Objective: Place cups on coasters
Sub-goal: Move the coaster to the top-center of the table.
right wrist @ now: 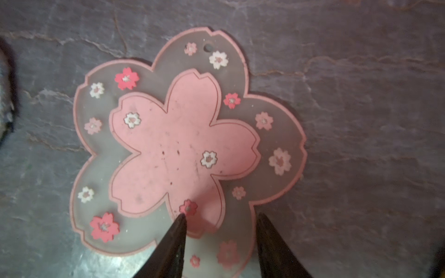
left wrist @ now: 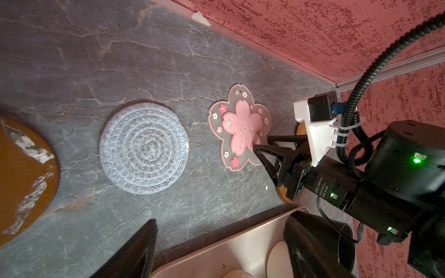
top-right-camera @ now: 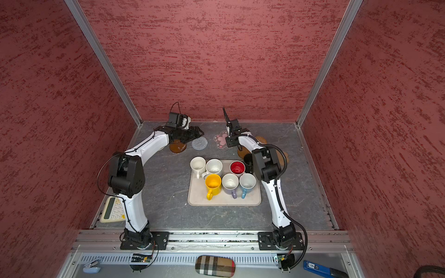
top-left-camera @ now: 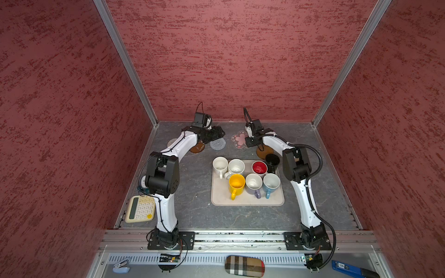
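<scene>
Now, your right gripper (right wrist: 221,215) hangs over the flower coaster (right wrist: 183,149), just beyond the tray's (top-left-camera: 221,199) far edge. Its fingers are apart and empty. One tip sits above a pink petal and the other at the coaster's rim; you cannot tell whether either touches. Your left gripper (top-left-camera: 220,133) hovers farther left beyond that same edge, above the grey coaster (top-left-camera: 217,144), with its jaws wide and nothing between them. A brown disc (top-left-camera: 197,147) lies partly under that arm. A second brown disc (top-left-camera: 261,151) lies just beyond the tray's far right corner, half hidden by your right arm.

The cups (top-left-camera: 236,166) stand packed in two rows toward the tray's far edge, rims close together. The black cup (top-left-camera: 272,160) is at the far right corner, close beside your right arm's elbow in both top views. The handles of the yellow cup (top-left-camera: 237,184), lavender cup (top-left-camera: 253,183) and blue cup (top-left-camera: 271,183) point at the tray's near edge, where a strip of tray is bare.

Bare table (top-left-camera: 192,187) runs between the tray's left edge and your left arm, and along the tray's near edge. A calculator (top-left-camera: 140,208) lies well left of the tray, by the side wall.
</scene>
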Robot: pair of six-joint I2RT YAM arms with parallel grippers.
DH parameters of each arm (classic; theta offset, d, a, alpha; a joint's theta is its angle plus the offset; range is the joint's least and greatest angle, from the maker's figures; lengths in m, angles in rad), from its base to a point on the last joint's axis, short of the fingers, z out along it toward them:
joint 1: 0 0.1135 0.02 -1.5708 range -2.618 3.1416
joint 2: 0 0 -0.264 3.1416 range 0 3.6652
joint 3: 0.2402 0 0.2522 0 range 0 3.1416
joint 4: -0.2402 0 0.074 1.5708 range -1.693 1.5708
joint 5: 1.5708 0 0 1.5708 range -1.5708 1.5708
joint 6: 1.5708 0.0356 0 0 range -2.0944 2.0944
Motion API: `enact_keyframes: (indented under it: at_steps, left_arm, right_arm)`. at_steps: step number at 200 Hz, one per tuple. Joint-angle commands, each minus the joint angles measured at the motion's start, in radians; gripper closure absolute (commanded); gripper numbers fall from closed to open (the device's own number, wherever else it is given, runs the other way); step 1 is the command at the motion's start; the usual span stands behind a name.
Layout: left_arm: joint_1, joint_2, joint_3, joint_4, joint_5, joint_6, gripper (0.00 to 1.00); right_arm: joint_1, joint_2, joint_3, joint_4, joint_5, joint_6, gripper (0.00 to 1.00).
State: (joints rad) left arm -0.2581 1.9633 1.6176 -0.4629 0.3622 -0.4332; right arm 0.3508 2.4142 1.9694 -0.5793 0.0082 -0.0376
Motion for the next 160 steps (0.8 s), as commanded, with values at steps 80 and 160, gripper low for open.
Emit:
enact_keyframes:
  at_steps: [80,160]
  left_arm:
    - [-0.013,-0.014,0.033,0.014,-0.003,-0.002,0.16]
    - [-0.015,-0.001,0.029,0.003,-0.022,0.007,0.16]
  right_arm:
    - [-0.004,-0.092,-0.148,-0.045,0.01,-0.02,0.44]
    - [-0.006,0.111,0.286,-0.127,-0.018,0.097,0.23]
